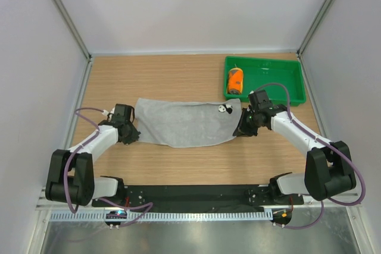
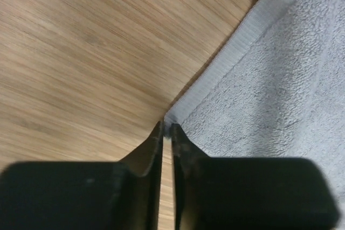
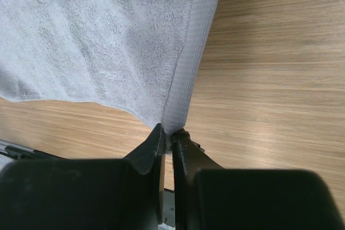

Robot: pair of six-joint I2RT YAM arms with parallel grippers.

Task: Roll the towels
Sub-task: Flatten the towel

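Note:
The light grey towel (image 1: 184,123) lies spread out flat across the middle of the table. My left gripper (image 1: 132,138) is shut on its near left corner (image 2: 178,112), pinching the hem between the fingertips. My right gripper (image 1: 238,131) is shut on its near right corner (image 3: 178,117). The grey towel fills the upper right of the left wrist view (image 2: 280,79) and the upper left of the right wrist view (image 3: 97,41). The orange towel (image 1: 236,80) is rolled up and lies in the green tray (image 1: 286,90).
The green tray stands at the back right of the table, just behind my right arm. A small white and dark print or tag (image 1: 224,109) shows near the grey towel's far right corner. White walls enclose the table on three sides.

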